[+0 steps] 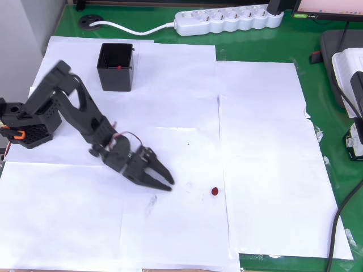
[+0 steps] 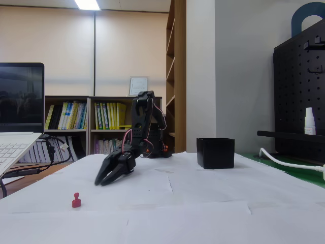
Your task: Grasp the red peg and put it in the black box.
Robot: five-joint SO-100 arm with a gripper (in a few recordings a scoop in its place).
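Lying on white paper sheets (image 1: 266,141) that cover a green counter (image 1: 317,68): one red peg (image 1: 215,191), small and dark red, standing upright on a wider foot in the fixed view (image 2: 76,200). In the overhead view it sits to the right of the gripper (image 1: 166,181), near it but clearly apart, nothing touching it.

Gripper, black, two-fingered: fingers parted a little, a narrow gap showing between the tips, nothing held. In the fixed view the gripper (image 2: 101,181) points down toward the paper, its tips close to the sheet, with the peg lower left of it in that picture.

Arm (image 1: 74,107), black, with thin red wiring near the wrist: reaches from its base (image 1: 25,122), which sits left of the gripper in the overhead view, diagonally down and right.

Black box (image 1: 117,67), square, upright walls, open top: stands on the paper well apart from the peg, above and left of the gripper in the overhead view. A small red spot shows inside it; what it is cannot be told. In the fixed view the box (image 2: 216,152) stands right of the arm.

White power strip (image 1: 227,20) with cable: beyond the box, on the bare counter.
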